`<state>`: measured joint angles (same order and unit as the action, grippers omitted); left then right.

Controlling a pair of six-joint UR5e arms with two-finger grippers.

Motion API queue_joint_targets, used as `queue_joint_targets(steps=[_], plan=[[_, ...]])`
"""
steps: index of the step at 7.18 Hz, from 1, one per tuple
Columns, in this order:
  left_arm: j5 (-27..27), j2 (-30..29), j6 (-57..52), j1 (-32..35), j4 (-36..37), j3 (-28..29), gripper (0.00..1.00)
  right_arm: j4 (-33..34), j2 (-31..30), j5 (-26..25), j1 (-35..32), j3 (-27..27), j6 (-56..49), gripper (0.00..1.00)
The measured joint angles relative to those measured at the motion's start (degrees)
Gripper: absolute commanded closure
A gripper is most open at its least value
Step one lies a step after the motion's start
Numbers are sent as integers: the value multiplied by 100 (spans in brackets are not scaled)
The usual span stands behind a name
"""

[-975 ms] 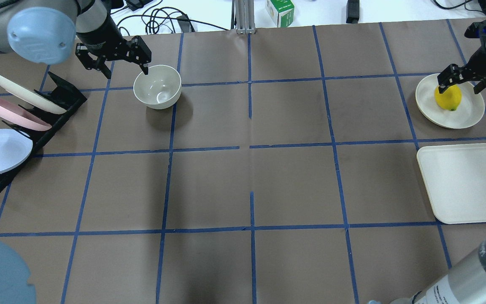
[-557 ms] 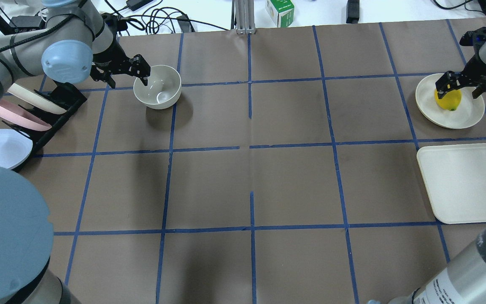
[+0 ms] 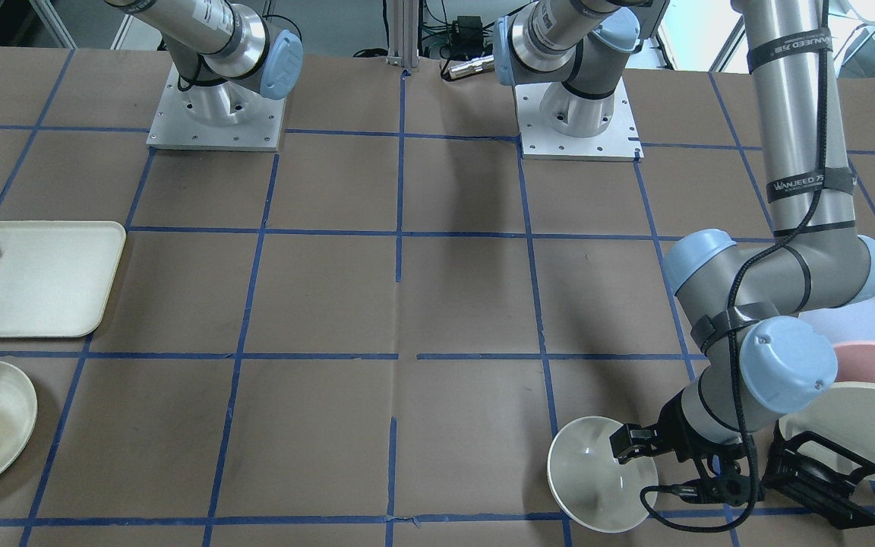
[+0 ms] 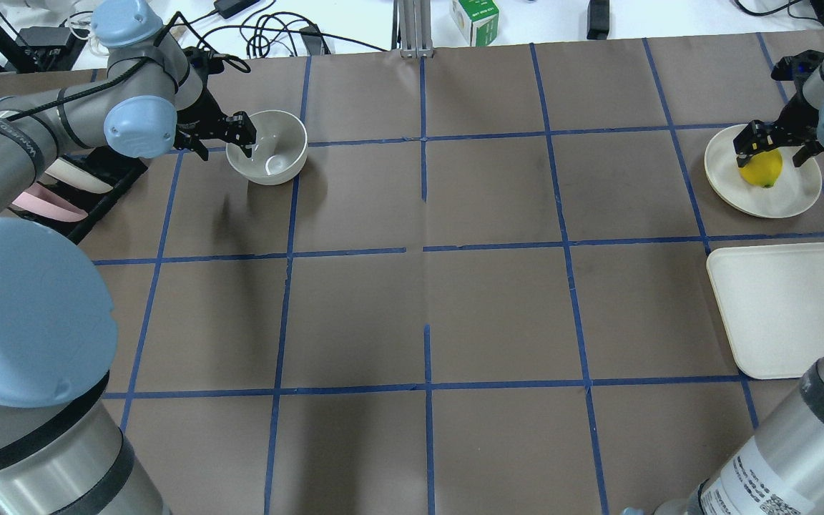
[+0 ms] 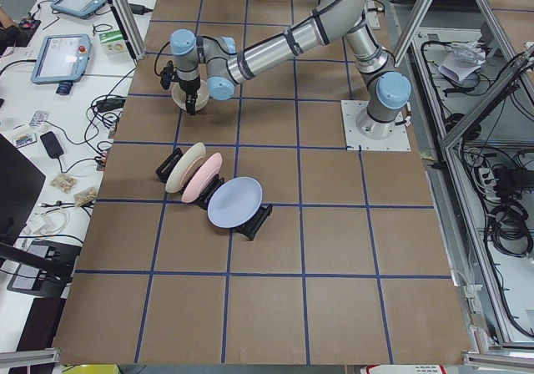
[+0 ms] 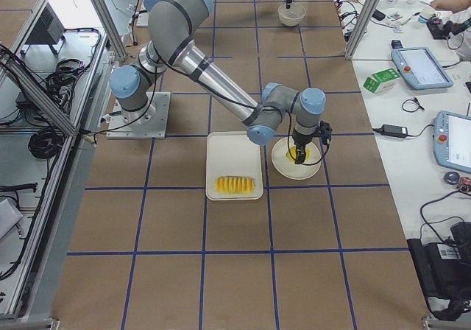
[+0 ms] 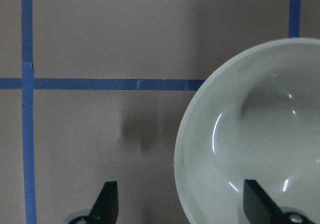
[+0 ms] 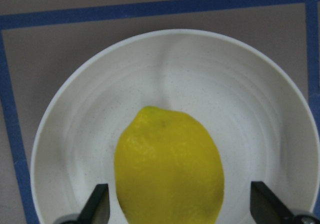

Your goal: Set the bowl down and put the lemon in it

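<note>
Lowered right end effector straddles lemon, long axis toward robot

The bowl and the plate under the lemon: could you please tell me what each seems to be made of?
The bowl looks like glazed ceramic, or possibly hard glossy plastic: sharp curved highlights show on its inside. The plate under the lemon looks duller, with a satin finish, fine dark specks and faint concentric rings; that suggests speckled stoneware or melamine, but the look leaves it open.
</note>
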<state>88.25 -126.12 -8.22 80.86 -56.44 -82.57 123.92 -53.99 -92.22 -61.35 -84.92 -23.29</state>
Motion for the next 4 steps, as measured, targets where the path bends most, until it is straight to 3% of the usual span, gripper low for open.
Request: queue_joint_targets(steps=[1, 2, 3, 4], plan=[[-9, -29, -16, 0, 35, -8, 100, -93, 8, 23, 0, 12, 17, 45], [-23, -44, -22, 0, 46, -25, 100, -134, 9, 34, 0, 21, 30, 73], [-68, -39, -18, -1, 35, -31, 100, -153, 7, 42, 0, 36, 41, 93], [-121, -5, -10, -1, 3, -31, 100, -178, -7, 39, 0, 59, 48, 100]])
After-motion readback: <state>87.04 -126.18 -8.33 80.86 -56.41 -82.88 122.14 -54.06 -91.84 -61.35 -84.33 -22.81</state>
